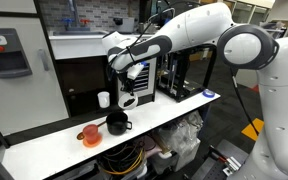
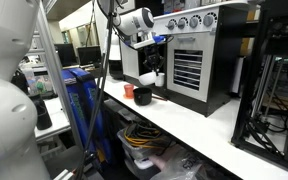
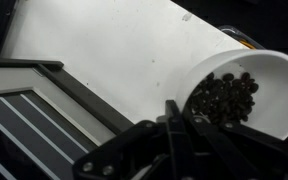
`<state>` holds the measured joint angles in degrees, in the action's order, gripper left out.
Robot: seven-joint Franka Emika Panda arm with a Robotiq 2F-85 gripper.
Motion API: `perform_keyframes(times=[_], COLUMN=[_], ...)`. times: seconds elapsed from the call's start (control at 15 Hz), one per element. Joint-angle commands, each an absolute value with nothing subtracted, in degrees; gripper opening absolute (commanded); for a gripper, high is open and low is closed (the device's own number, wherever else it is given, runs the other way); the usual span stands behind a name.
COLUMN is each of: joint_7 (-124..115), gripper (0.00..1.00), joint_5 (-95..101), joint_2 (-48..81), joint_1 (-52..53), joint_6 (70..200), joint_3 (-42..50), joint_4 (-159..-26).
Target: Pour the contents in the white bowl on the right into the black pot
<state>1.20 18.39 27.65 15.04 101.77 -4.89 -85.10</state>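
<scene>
My gripper [image 3: 174,118] is shut on the rim of the white bowl [image 3: 246,78], which holds dark coffee-bean-like pieces [image 3: 224,97]. In an exterior view the gripper [image 1: 133,88] holds the bowl [image 1: 129,101] just above the white counter, in front of a large oven-like appliance. The black pot [image 1: 117,122] stands on the counter, lower left of the bowl, with the orange cup [image 1: 90,134] beside it. In an exterior view the gripper [image 2: 156,66] hangs higher than and to the right of the black pot [image 2: 144,96] and the orange cup [image 2: 129,92]. The pot is out of the wrist view.
A white mug [image 1: 104,99] stands in a dark open cabinet above the counter. A black machine [image 1: 169,75] and a large oven-like appliance [image 2: 199,65] stand against the back of the white counter [image 1: 44,150]. Cables and bins lie under the counter.
</scene>
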Motion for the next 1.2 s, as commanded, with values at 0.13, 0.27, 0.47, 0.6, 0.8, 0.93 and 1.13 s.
perform_keyframes(times=[0.13, 0.27, 0.47, 0.6, 0.8, 0.93, 1.13], joint_7=[-2.84, -3.67, -4.37, -4.46, -4.33, -4.15, -3.65], gripper=[0.01, 0.01, 0.01, 0.01, 0.01, 0.01, 0.01], joint_5=[22.68, 24.73, 27.76, 29.37, 31.23, 31.93, 32.71], joint_2=[32.08, 33.31, 35.01, 35.99, 37.48, 38.60, 40.60], joint_1=[18.52, 19.98, 21.65, 22.39, 23.35, 23.94, 24.97], joint_6=[96.43, 94.43, 91.58, 90.20, 88.51, 87.98, 87.10], joint_3=[-4.68, -4.50, -4.15, -4.06, -4.00, -4.04, -4.17], joint_4=[-78.72, -76.71, -74.21, -72.80, -70.83, -69.62, -67.59])
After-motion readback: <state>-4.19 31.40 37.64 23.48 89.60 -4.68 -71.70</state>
